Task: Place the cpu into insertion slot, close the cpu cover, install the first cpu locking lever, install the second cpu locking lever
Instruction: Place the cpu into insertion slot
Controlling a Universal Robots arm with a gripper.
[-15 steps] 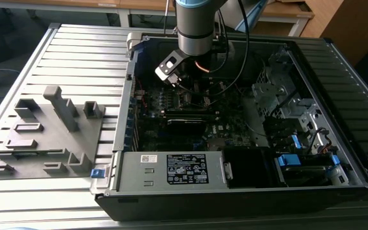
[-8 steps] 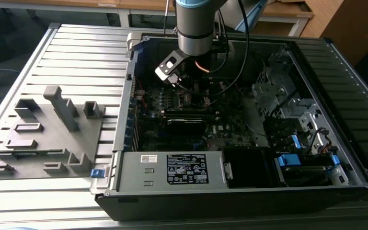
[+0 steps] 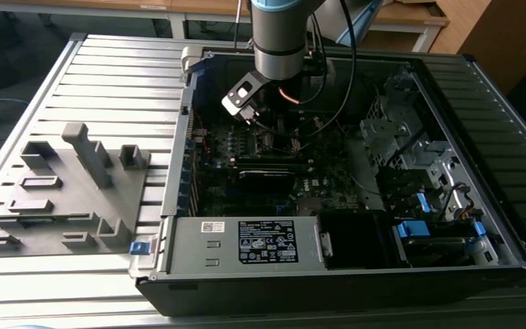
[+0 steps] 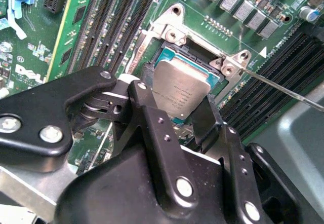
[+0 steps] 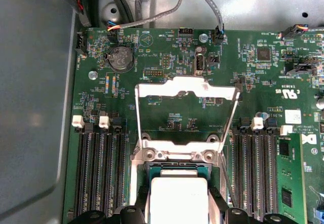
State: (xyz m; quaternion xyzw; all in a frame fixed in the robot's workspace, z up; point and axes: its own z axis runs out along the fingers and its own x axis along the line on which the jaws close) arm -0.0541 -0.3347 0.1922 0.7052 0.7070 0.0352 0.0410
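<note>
My gripper [image 4: 178,89] is shut on the cpu [image 4: 181,86], a flat grey metal square held between two black fingers [image 4: 152,113]. The chip sits slightly tilted right over the insertion slot [image 4: 169,33], whose silver rim and dark inside show around it. In the first wrist view the cpu [image 5: 178,196] lies at the slot [image 5: 177,156], and the cpu cover [image 5: 187,88], a shiny silver frame, stands swung open beyond it. A thin wire locking lever [image 4: 283,89] sticks out beside the slot. In the exterior view the gripper [image 3: 263,123] reaches down into the open computer case.
Long black memory slots [image 5: 98,173] flank the socket on both sides. A grey labelled power supply box [image 3: 268,241] lies at the case's near wall, metal drive bays [image 3: 400,137] on the exterior view's right. A grey fixture tray [image 3: 62,192] rests on the slatted table.
</note>
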